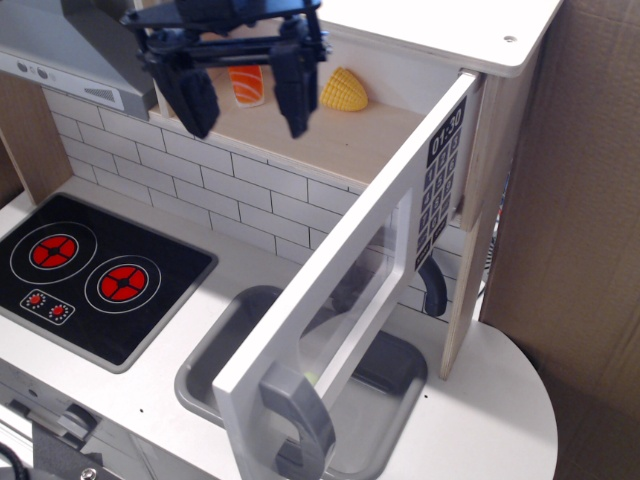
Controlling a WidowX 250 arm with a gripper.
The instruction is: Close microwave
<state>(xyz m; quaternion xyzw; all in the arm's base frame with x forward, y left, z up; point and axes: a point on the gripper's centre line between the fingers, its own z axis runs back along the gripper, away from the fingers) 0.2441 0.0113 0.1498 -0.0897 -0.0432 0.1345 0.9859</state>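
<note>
The microwave [330,130] is a light-wood box with its wide white door [350,270] swung fully open toward me. The door has a clear window, a black keypad with clock at its hinge end, and a grey curved handle [300,420] at its free end, bottom centre. Inside lie a yellow corn piece [344,90] and an orange-and-white toy [246,84]. My black gripper [247,108] hangs open and empty in front of the microwave's left part, far above and left of the handle.
A grey slanted range hood [60,50] is at the upper left. A black two-burner stove [90,270] sits on the white counter, and a grey sink [240,370] lies under the open door. A brown cardboard wall [590,200] stands at the right.
</note>
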